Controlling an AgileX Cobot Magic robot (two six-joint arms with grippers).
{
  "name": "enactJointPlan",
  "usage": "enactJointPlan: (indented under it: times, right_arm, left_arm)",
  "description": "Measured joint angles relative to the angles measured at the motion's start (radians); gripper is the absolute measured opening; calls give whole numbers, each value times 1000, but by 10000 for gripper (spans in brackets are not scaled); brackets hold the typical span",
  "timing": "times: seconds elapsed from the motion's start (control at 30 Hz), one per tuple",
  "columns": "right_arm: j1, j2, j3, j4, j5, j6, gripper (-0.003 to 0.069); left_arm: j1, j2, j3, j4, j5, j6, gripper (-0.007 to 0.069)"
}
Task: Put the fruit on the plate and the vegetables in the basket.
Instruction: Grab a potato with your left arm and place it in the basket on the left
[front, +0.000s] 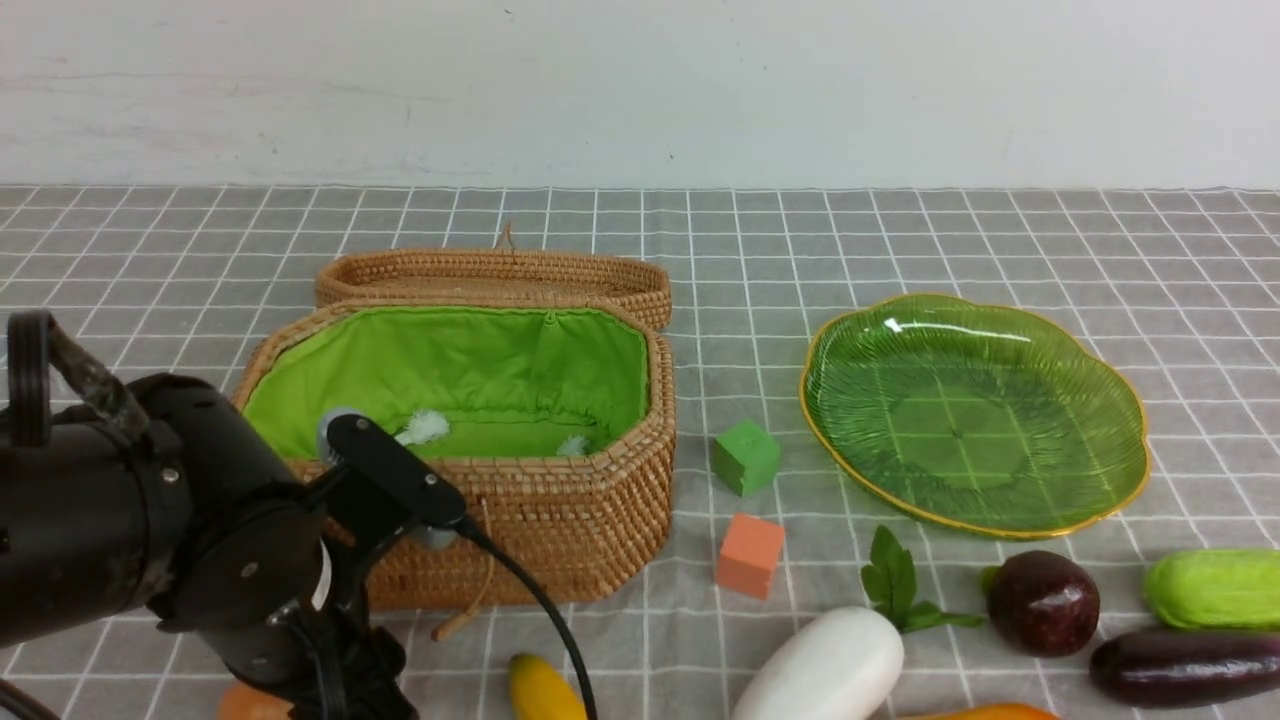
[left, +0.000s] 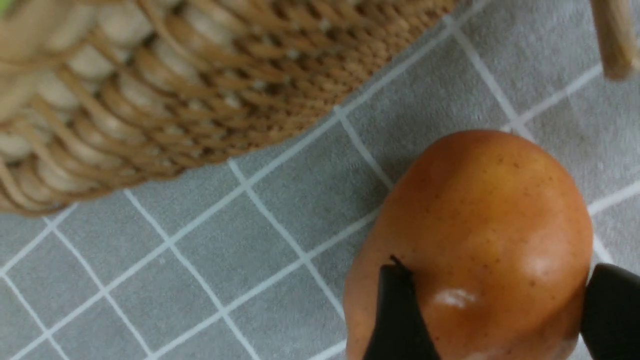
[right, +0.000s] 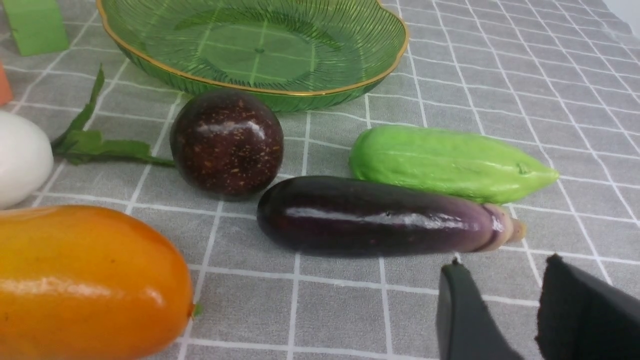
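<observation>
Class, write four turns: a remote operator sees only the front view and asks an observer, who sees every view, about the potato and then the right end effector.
Operator: My arm hides most of the potato. How do the left end effector's fingers lie?
Observer: The left wrist view shows one on either side of the potato; whether they grip it yet, I can't tell.
Operator: The right end effector is outside my picture. Is it holding anything?
Observer: No. The right wrist view shows its fingers apart, with nothing between them.
</observation>
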Motion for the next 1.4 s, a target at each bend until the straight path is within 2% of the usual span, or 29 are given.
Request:
enactJointPlan:
  times: [0.63, 0.83, 0.87, 0.97, 1.07, 1.3, 1.4]
  right_arm:
    - [0, 0, 0, 0, 0, 0, 241]
    - [0, 0, 0, 0, 0, 0, 241]
    - [0, 0, 0, 0, 0, 0, 241]
    - [0, 0, 0, 0, 0, 0, 241]
    - [0, 0, 0, 0, 0, 0, 241]
    - [0, 0, 0, 0, 0, 1, 241]
    - [0, 0, 0, 0, 0, 1, 241]
  left_arm:
    - [0, 17, -18, -11, 65, -7, 424]
    - [0, -44, 0, -61, 107, -7, 393]
    - [0, -62, 3, -70, 111, -4, 364]
    - [0, -128, 3, -87, 121, 4, 71]
    - [0, -170, 3, -88, 126, 6, -12]
    - [0, -208, 3, -88, 133, 6, -13]
    - [0, -210, 3, -98, 133, 9, 24]
